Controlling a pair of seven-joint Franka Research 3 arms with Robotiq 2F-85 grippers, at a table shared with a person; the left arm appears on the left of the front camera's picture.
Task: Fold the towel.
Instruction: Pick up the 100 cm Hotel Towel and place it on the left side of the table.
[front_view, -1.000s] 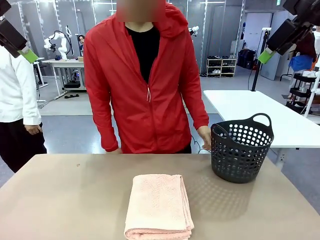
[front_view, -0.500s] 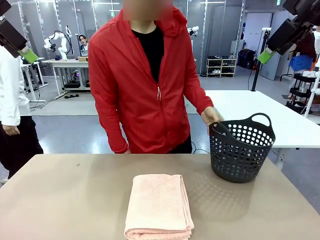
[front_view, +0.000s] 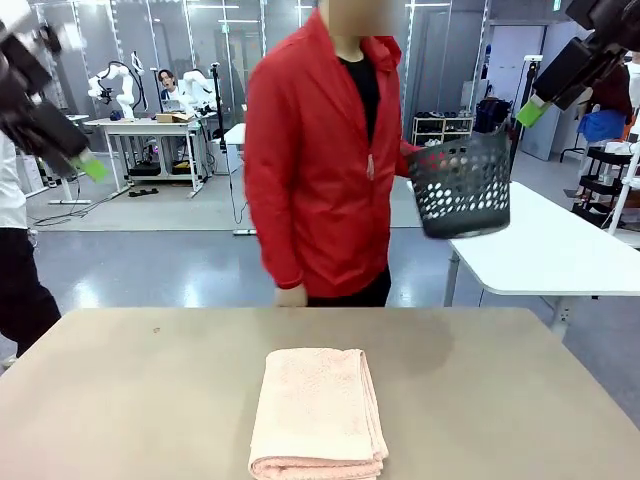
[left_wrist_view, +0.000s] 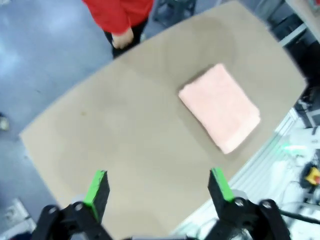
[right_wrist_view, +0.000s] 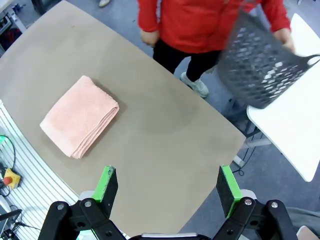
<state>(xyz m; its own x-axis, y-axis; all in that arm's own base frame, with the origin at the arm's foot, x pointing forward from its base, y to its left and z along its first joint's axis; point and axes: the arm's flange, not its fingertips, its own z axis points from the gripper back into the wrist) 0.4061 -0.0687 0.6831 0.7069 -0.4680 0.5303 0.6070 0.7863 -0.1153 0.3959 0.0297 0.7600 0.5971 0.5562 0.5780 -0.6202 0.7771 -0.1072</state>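
Note:
The salmon-pink towel (front_view: 317, 410) lies folded into a thick rectangle near the table's front edge; it also appears in the left wrist view (left_wrist_view: 220, 106) and the right wrist view (right_wrist_view: 80, 115). My left gripper (left_wrist_view: 157, 187) hangs high above the table, open and holding nothing; its green fingertip (front_view: 92, 167) is blurred at the upper left of the front view. My right gripper (right_wrist_view: 166, 185) is also high up, open and bare, with its green fingertip (front_view: 531, 111) at the upper right.
A person in a red jacket (front_view: 325, 160) stands at the far side, carrying the dark perforated basket (front_view: 461, 186) in the air toward a white table (front_view: 545, 245) at the right. The tan table (front_view: 150, 400) stretches around the towel. Another person stands at far left.
The person lifted the basket off the table and turned right with it. My left gripper dropped lower and shifted right in the front view. The towel and right gripper stayed put.

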